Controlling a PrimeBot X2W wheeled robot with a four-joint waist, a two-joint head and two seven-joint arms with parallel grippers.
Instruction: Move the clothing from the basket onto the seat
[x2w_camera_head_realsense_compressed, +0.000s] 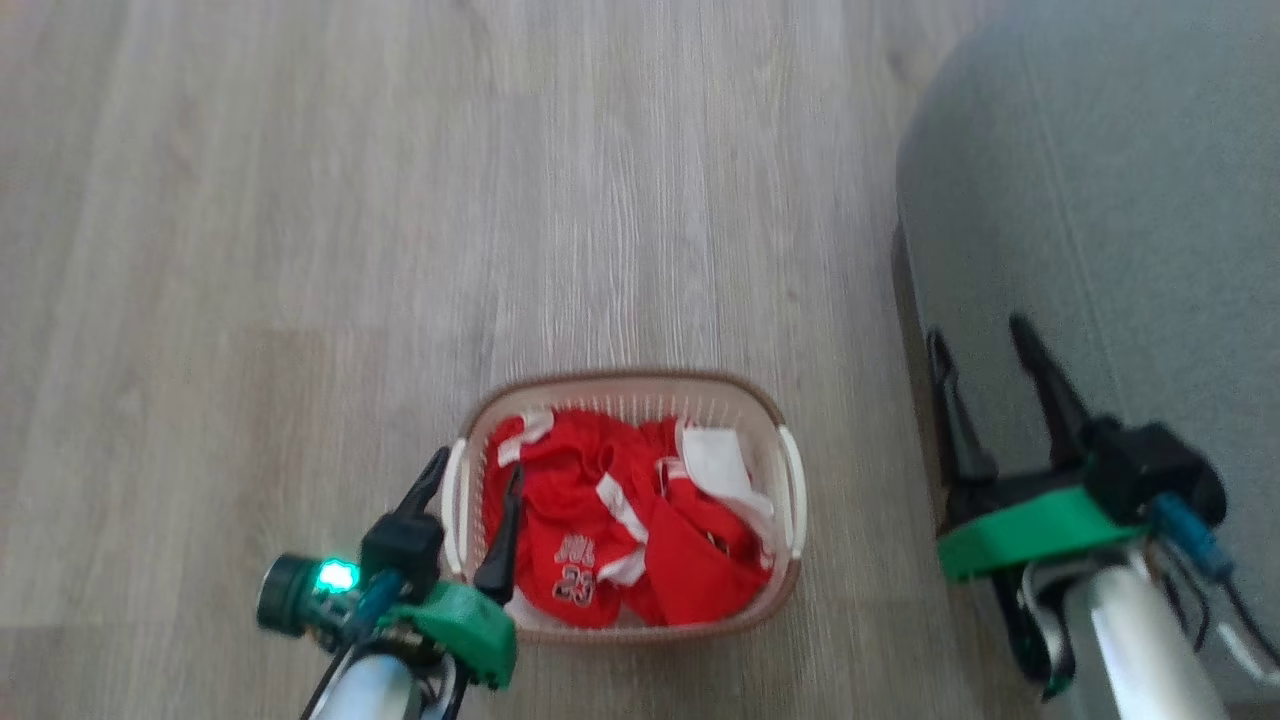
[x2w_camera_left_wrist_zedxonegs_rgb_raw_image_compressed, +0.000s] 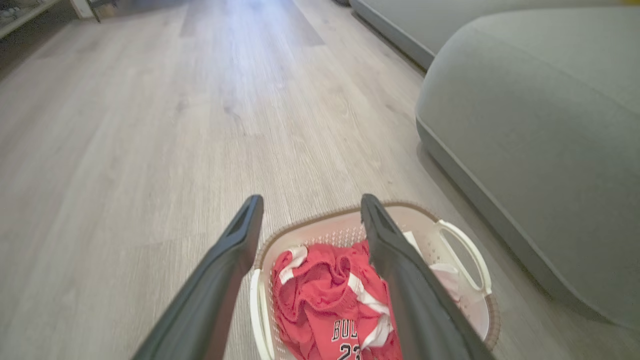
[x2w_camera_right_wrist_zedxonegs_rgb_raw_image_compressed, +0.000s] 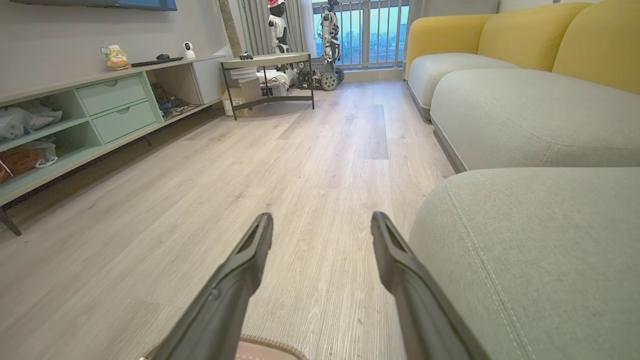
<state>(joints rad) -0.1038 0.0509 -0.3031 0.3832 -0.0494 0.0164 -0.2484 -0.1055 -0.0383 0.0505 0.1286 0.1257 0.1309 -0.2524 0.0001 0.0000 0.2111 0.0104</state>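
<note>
Red mesh clothing (x2w_camera_head_realsense_compressed: 610, 520) with white trim lies crumpled in the small white basket (x2w_camera_head_realsense_compressed: 793, 480) on the wood floor; the "23" print faces up. In the left wrist view the clothing (x2w_camera_left_wrist_zedxonegs_rgb_raw_image_compressed: 325, 295) and the basket (x2w_camera_left_wrist_zedxonegs_rgb_raw_image_compressed: 465, 250) sit just below the fingers. My left gripper (x2w_camera_head_realsense_compressed: 478, 474) (x2w_camera_left_wrist_zedxonegs_rgb_raw_image_compressed: 306, 202) hovers open over the basket's left rim, empty. Open and empty too, my right gripper (x2w_camera_head_realsense_compressed: 980, 340) (x2w_camera_right_wrist_zedxonegs_rgb_raw_image_compressed: 322, 220) is at the front edge of the grey-green seat (x2w_camera_head_realsense_compressed: 1100, 200) (x2w_camera_right_wrist_zedxonegs_rgb_raw_image_compressed: 540, 250), to the basket's right.
Bare wood floor (x2w_camera_head_realsense_compressed: 350, 200) stretches ahead and to the left. In the right wrist view a green low cabinet (x2w_camera_right_wrist_zedxonegs_rgb_raw_image_compressed: 100, 110) lines the left wall, a round side table (x2w_camera_right_wrist_zedxonegs_rgb_raw_image_compressed: 267, 75) stands far back, and further sofa cushions (x2w_camera_right_wrist_zedxonegs_rgb_raw_image_compressed: 525, 115) with yellow backs run along the right.
</note>
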